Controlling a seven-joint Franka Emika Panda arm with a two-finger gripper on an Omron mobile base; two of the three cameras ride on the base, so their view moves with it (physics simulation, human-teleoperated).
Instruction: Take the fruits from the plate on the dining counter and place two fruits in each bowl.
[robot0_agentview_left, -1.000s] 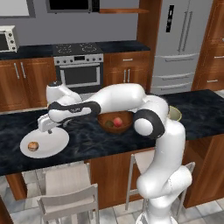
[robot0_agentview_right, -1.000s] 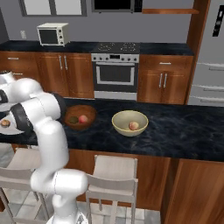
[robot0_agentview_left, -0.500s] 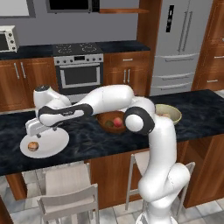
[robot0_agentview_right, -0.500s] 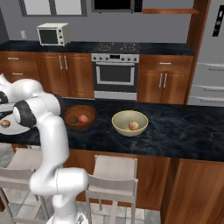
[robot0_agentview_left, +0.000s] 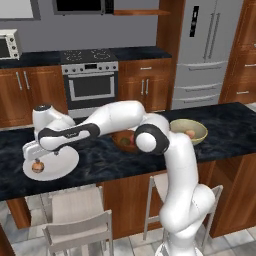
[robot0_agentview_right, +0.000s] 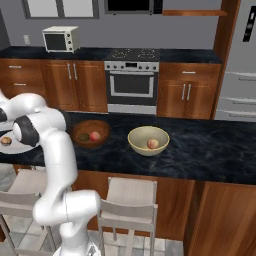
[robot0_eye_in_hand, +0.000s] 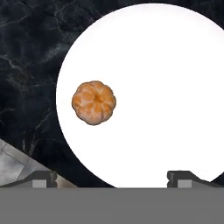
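**Ana:** Since a second ago the arm has swung further out toward the plate (robot0_agentview_left: 64, 161) and dropped lower, so the claw (robot0_agentview_left: 34, 152) now hangs just above the plate's near rim. The base hasn't driven; the kitchen sits the same in both base views.

**Ben:** And the claw itself?

**Ana:** Released, jaws spread wide, nothing between them. In the hand view the two tips (robot0_eye_in_hand: 40, 178) stand at the bottom edge, well apart from each other.

**Ben:** Where's the fruit it wants?

**Ana:** One orange-tan fruit (robot0_eye_in_hand: 93, 102) is left on the plate, lying toward one side of the white disc, not under the claw's middle. The wooden bowl (robot0_agentview_right: 90, 132) holds a reddish fruit (robot0_agentview_right: 94, 135) with something dark beside it; the cream bowl (robot0_agentview_right: 148, 140) shows one pinkish fruit (robot0_agentview_right: 152, 143). So I'd judge this last one belongs in the cream bowl.

**Ben:** How should it go about the pick?

**Ana:** Shift sideways first, until the fruit sits midway between the tips, then come straight down. It's round and will likely roll on the flat plate if one finger nudges it early. Close gently around its widest part and lift clear before swinging across the counter (robot0_agentview_left: 110, 160).

**Ben:** Any labels or writing?

**Ana:** None that I can read anywhere.
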